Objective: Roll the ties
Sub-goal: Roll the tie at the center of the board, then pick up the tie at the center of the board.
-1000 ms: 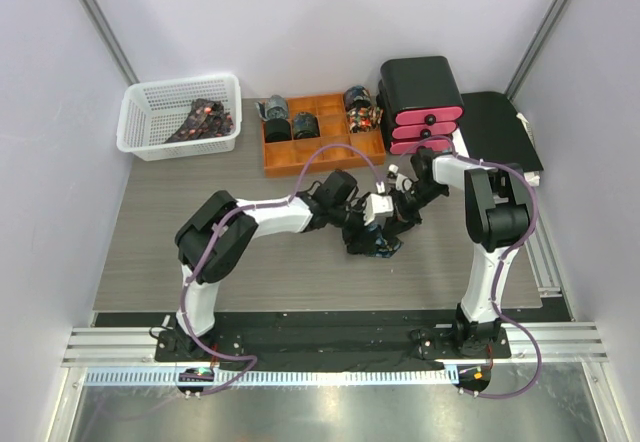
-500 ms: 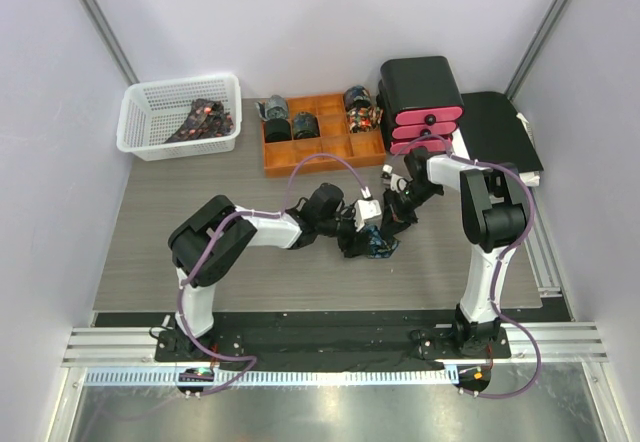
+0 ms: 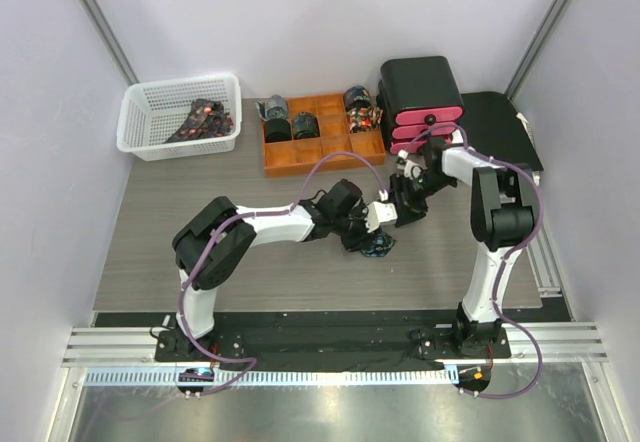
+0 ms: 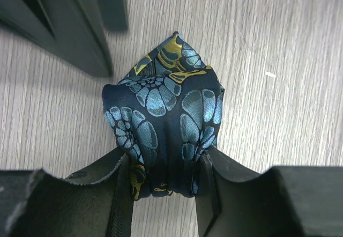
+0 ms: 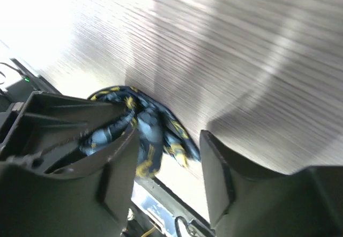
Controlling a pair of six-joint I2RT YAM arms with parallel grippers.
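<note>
A tie, navy with teal and gold flowers, is coiled into a small roll on the wooden table. My left gripper is shut on it, one finger pressed against each side. From above, the roll lies mid-table at the tip of the left gripper. My right gripper hangs just right of it and a little farther back. In the right wrist view its jaws stand open, nothing is gripped, and the tie shows beyond its left finger.
An orange tray at the back holds rolled ties. A white basket at the back left contains loose ties. A black and pink drawer unit and a black mat sit at the back right.
My right gripper has opened and moved a little farther back. My left gripper has closed on the roll.
</note>
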